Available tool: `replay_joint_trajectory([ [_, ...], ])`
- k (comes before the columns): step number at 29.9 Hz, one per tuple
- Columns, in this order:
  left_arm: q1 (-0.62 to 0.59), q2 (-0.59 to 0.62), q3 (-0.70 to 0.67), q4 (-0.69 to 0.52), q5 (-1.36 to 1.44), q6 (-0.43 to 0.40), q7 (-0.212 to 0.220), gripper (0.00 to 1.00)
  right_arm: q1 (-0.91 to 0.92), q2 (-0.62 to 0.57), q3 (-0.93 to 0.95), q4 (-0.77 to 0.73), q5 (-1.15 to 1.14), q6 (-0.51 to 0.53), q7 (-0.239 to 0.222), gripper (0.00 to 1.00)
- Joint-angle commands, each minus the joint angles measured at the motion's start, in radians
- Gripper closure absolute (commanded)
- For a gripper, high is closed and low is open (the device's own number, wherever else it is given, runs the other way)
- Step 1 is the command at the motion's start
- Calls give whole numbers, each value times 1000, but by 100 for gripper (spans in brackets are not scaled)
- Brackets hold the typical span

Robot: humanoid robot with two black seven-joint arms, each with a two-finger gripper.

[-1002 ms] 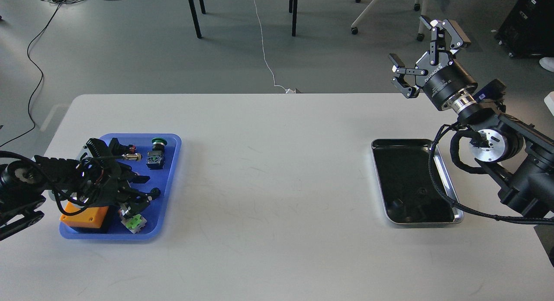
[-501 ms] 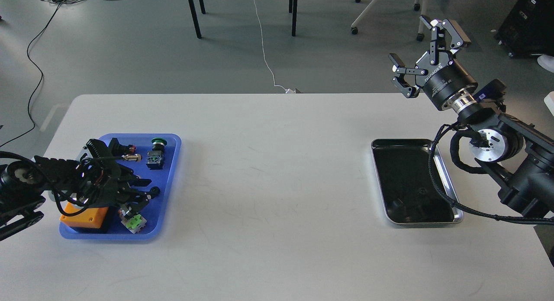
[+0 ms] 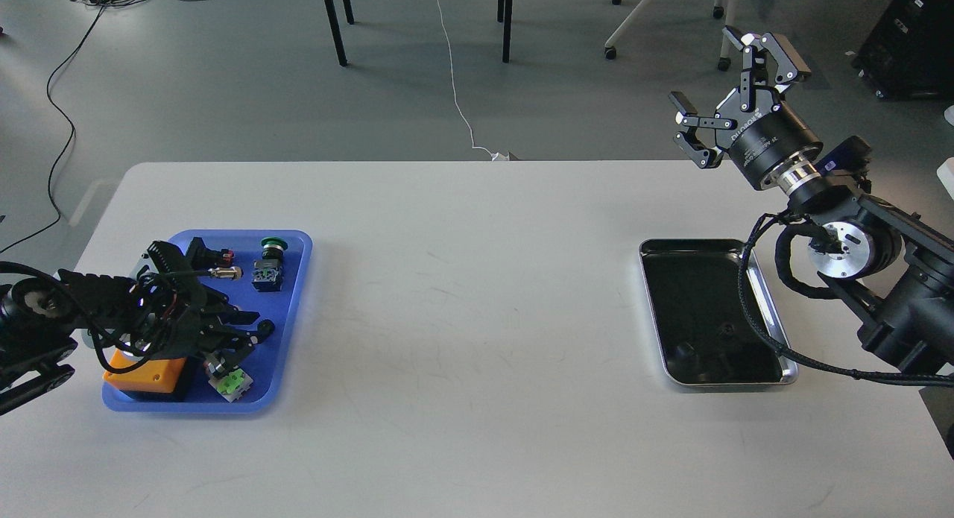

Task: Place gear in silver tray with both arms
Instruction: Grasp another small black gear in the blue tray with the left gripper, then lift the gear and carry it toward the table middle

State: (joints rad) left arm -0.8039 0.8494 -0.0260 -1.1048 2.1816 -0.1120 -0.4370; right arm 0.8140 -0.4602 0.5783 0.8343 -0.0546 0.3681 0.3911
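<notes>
Matt pale-grey table top [image 3: 477, 279], smooth but faintly scuffed. Polished metal silver tray [image 3: 768, 320], bright rim, dark mirror-like bottom. Glossy blue plastic tray [image 3: 294, 309]. Matt orange plastic block [image 3: 145, 373]. Matt black arms with shiny bare-metal ring joints, right gripper [image 3: 734, 93] in satin black, a braided black cable [image 3: 760, 332] with a rough woven look.

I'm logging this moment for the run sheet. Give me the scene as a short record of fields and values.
table: white table
left side: blue tray holding small parts and an orange block
right side: silver tray, nothing lying in it
left gripper: left gripper low over the blue tray, grip unclear
right gripper: right gripper raised beyond the silver tray, open, empty
</notes>
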Motion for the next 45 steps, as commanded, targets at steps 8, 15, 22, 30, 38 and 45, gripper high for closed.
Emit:
replay_joint_trajectory([
  [8,0,-7,0,8,0,0,-2,67,1,0,0,-1,-1,0,0,2],
  [15,-1,-9,0,8,0,2,-25,69,-1,0,0,-1,-1,0,0,2],
  [22,0,-12,0,8,0,2,-26,71,1,0,0,0,-1,-1,0,2],
  [30,0,-10,0,8,0,0,-28,78,1,0,0,-1,-1,-1,0,2],
  [38,0,-9,0,8,0,0,-28,82,2,0,0,-1,-1,-1,0,2],
  [45,-34,2,-2,5,0,0,-38,83,5,0,0,-1,-1,-3,0,2],
])
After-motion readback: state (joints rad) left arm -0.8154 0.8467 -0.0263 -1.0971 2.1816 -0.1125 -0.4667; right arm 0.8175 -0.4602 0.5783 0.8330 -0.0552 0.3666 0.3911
